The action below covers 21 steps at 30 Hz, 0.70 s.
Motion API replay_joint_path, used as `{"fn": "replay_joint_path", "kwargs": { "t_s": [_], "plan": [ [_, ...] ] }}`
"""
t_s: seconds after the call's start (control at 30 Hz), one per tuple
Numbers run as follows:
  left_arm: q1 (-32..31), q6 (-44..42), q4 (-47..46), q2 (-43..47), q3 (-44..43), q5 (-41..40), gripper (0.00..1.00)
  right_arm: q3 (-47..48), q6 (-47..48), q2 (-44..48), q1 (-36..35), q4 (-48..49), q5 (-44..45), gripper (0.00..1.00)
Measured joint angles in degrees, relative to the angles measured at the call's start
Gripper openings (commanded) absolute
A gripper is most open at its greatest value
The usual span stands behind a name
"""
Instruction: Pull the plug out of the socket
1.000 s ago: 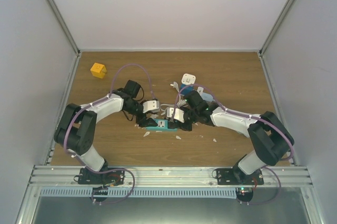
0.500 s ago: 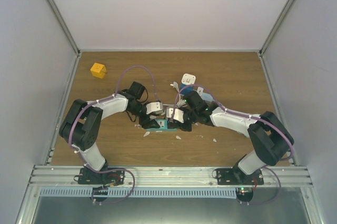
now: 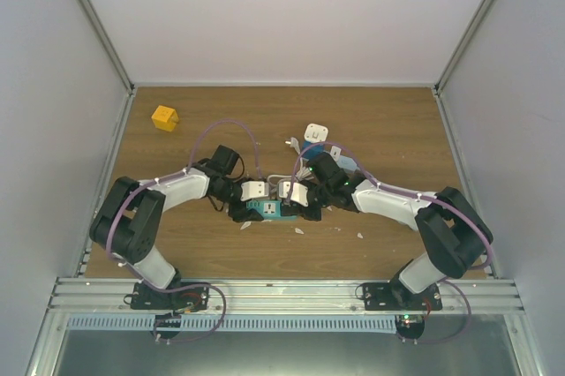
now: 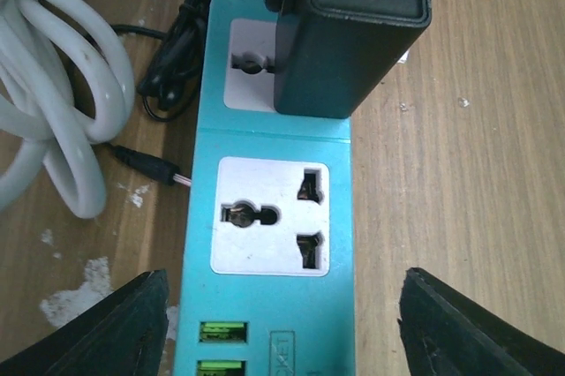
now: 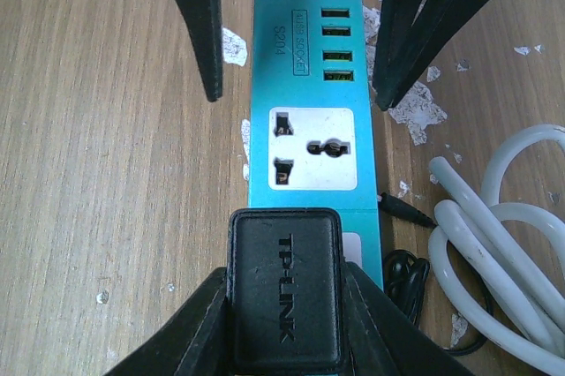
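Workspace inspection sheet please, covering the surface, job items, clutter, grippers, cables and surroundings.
Surface: wooden table, scuffed, with scattered white flecks.
Job's things: black plug seated in one socket of the teal power strip; the socket next to the USB ports is empty.
Clutter: yellow cube at the far left; white adapter beyond the strip.
Grippers: right gripper shut on the black plug; left gripper open, straddling the strip's USB end.
Cables: coiled white cable and thin black lead beside the strip.
Surroundings: white walls in a metal frame.
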State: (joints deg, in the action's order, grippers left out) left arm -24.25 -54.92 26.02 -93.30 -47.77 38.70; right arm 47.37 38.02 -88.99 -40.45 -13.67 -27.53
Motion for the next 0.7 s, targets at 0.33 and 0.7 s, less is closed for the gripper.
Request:
{"fn": "replay_joint_path", "kwargs": {
  "t_s": [0.33, 0.7],
  "plan": [
    [-2.84, -0.2, -7.69, 5.05, 6.14, -5.25, 0.63, 0.0, -0.42, 0.0, -0.02, -0.22, -0.59, 0.13],
    [-4.44, 0.35, -12.48, 8.09, 10.01, -10.25, 0.38, 0.0, -0.39, 0.04, -0.07, -0.42, -1.4, 0.11]
  ]
}}
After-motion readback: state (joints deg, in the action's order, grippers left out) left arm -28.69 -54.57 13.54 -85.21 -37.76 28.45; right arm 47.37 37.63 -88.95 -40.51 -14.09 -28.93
